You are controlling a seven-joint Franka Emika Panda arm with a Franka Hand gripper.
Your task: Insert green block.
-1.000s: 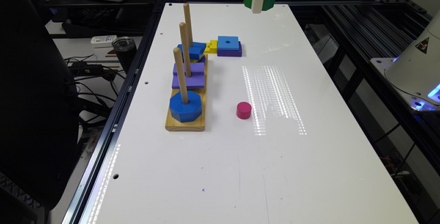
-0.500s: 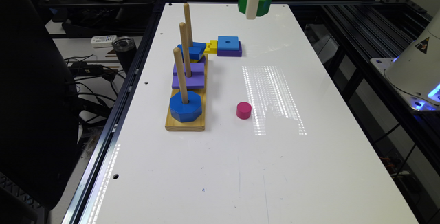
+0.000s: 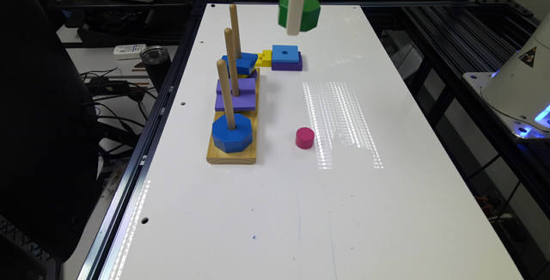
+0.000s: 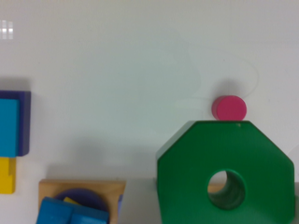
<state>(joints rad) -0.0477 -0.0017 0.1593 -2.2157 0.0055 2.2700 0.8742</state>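
I carry the green block (image 3: 306, 13) high in the air, above the far end of the white table (image 3: 386, 211), well apart from the wooden base (image 3: 232, 153) with its three pegs. My claw (image 3: 294, 26) shows in the exterior view as a white part in front of the block, and since the block hangs there without support I judge that I am pinching it, although my wrist view does not show my fingers directly. In the wrist view the green block (image 4: 226, 175) is very near the camera, and I look straight through its round centre hole. The block is thick, stiff painted wood, so I judge it as light but rigid; it will not bend or crush. Its paint looks smooth and maybe a little slippery, so a hold on two opposite flat sides of the octagon seems better to me than on the corners, and it leaves the hole free. The nearest peg (image 3: 225, 93) already holds the blue octagon (image 3: 232, 133), so I think this peg is the target. The middle peg carries the purple square block (image 3: 235, 94) and the far peg a blue block (image 3: 240, 63). A pink cylinder (image 3: 304, 137) stands alone on the table, and a stack of light blue and purple squares (image 3: 286, 58) lies beside a yellow piece (image 3: 263, 58). The peg is slim and the hole is not much wider, so I must keep the block level.
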